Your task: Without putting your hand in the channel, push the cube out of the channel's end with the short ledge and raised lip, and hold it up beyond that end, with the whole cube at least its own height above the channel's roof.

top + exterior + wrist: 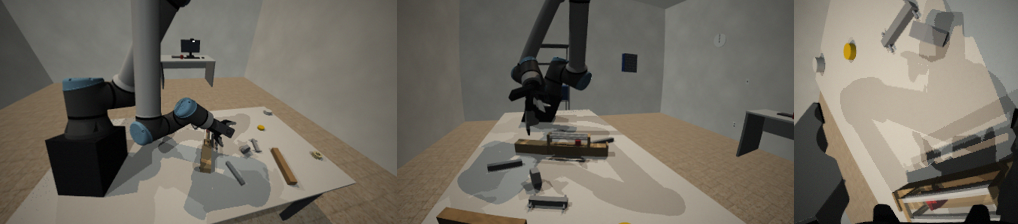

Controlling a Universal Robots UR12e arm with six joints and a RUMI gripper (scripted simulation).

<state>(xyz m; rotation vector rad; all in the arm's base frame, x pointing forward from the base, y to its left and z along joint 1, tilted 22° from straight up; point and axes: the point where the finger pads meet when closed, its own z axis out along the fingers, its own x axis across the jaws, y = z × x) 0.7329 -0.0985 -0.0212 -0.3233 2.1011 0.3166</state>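
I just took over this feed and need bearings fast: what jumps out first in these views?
The big dark arm dominates, bending low so its end effector hangs open and empty above one end of the wooden channel at mid-table. Inside the channel's clear-roofed middle sits a small red cube. Loose pieces lie around it: a gray bar, a wooden plank and a yellow disc farther off.
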